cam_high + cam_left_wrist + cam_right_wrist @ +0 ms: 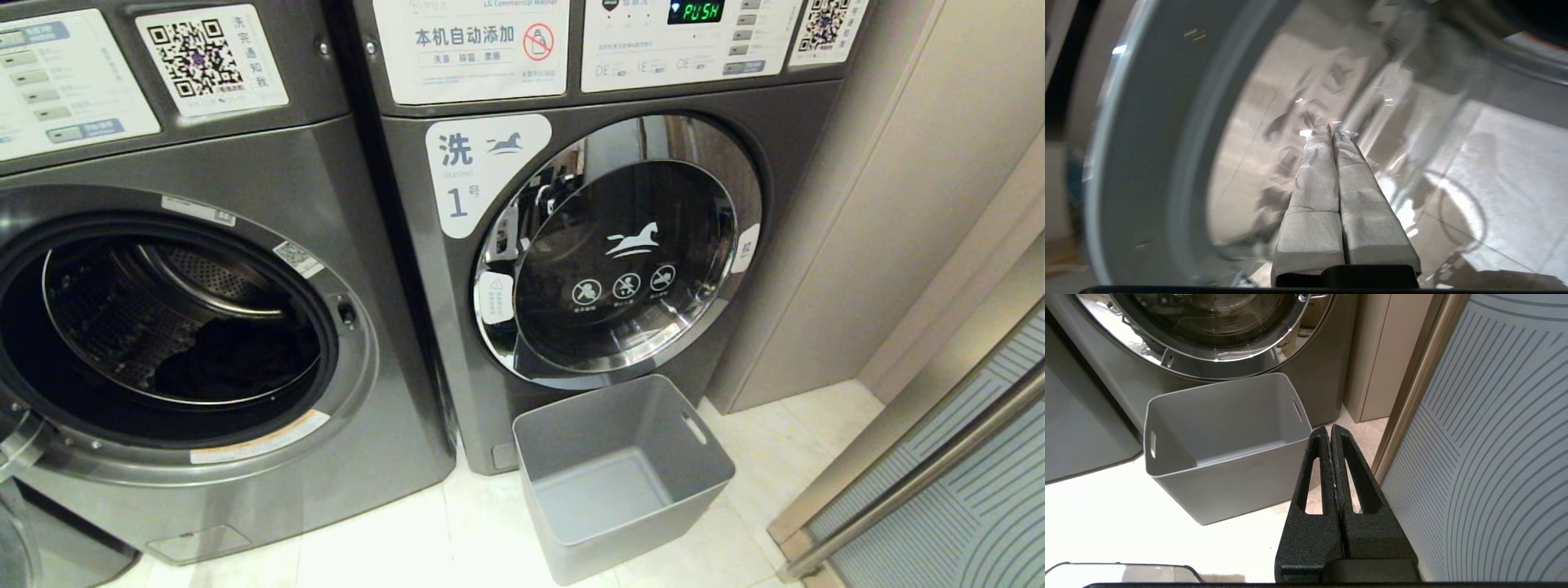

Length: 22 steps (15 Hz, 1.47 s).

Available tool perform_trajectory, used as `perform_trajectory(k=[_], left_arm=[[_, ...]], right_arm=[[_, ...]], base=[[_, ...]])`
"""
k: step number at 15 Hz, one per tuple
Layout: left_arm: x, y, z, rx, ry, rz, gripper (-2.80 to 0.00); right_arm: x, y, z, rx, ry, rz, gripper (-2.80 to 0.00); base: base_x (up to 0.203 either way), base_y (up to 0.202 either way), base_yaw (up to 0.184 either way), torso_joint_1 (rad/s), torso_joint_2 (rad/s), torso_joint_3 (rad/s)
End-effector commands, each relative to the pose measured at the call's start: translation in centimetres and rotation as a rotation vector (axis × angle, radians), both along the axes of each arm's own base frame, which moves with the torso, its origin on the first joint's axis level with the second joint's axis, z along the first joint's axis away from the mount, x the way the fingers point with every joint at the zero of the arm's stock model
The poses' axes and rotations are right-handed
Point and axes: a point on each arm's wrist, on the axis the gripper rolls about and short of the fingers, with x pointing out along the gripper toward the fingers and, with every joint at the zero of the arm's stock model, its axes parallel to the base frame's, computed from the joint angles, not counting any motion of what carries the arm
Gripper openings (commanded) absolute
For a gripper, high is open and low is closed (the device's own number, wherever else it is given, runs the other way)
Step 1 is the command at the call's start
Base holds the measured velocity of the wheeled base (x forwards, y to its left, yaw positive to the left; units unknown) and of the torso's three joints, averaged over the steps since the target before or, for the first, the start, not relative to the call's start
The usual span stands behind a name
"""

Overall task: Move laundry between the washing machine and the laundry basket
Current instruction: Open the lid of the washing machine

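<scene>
Dark laundry (237, 359) is seen in the open left drum; the left pincer (1333, 132), pressed together and empty, is nearer.

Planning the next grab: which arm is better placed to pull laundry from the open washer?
Left. The left gripper is shut by the open door glass; the right gripper is parked by the empty basket.

Closed right pincer (1333, 430) beside grey laundry basket (1224, 486), washer door (1208, 335) behind
</scene>
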Motion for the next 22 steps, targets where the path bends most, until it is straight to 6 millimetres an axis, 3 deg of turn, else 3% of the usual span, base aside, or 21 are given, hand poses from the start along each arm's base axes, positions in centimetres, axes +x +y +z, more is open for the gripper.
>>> perform_trajectory(k=[1,6,8,11,13,14,18,20,22], left_arm=[[1.0,-3.1,0.9,0.021,-0.053,-0.067,-2.80],[7.0,-11.2,0.8,-0.251,-0.237,-0.390,-2.80],[8.2,-14.4,0.5,-0.378,-0.248,-0.490,-2.80],[8.2,-18.9,0.3,-0.455,-0.253,-0.587,-2.80],[6.1,-21.6,-1.0,-0.420,-0.254,-0.701,-2.80],[4.2,-22.1,-2.7,-0.392,-0.238,-0.746,-2.80],[-2.8,-21.2,-10.8,-0.213,-0.258,-0.814,-2.80],[-3.8,-20.9,-12.9,-0.110,-0.336,-0.822,-2.80],[-3.9,-20.9,-12.7,-0.025,-0.363,-0.846,-2.80]], right_arm=[[0.0,0.0,0.0,0.000,0.000,0.001,-2.80],[0.0,0.0,0.0,0.000,0.000,-0.001,-2.80],[0.0,0.0,0.0,-0.001,0.002,-0.001,-2.80],[0.0,0.0,0.0,-0.001,0.001,-0.001,-2.80],[0.0,0.0,0.0,0.000,0.002,0.001,-2.80],[0.0,0.0,0.0,0.000,0.000,-0.001,-2.80],[0.0,0.0,0.0,-0.001,0.000,-0.001,-2.80],[0.0,0.0,0.0,0.000,0.002,-0.001,-2.80],[0.0,0.0,0.0,0.000,0.002,-0.001,-2.80]], base=[[0.000,0.000,0.000,0.000,0.00,0.000],[0.000,0.000,0.000,0.000,0.00,0.000],[0.000,0.000,0.000,0.000,0.00,0.000],[0.000,0.000,0.000,0.000,0.00,0.000],[0.000,0.000,0.000,0.000,0.00,0.000],[0.000,0.000,0.000,0.000,0.00,0.000],[0.000,0.000,0.000,0.000,0.00,0.000],[0.000,0.000,0.000,0.000,0.00,0.000],[0.000,0.000,0.000,0.000,0.00,0.000]])
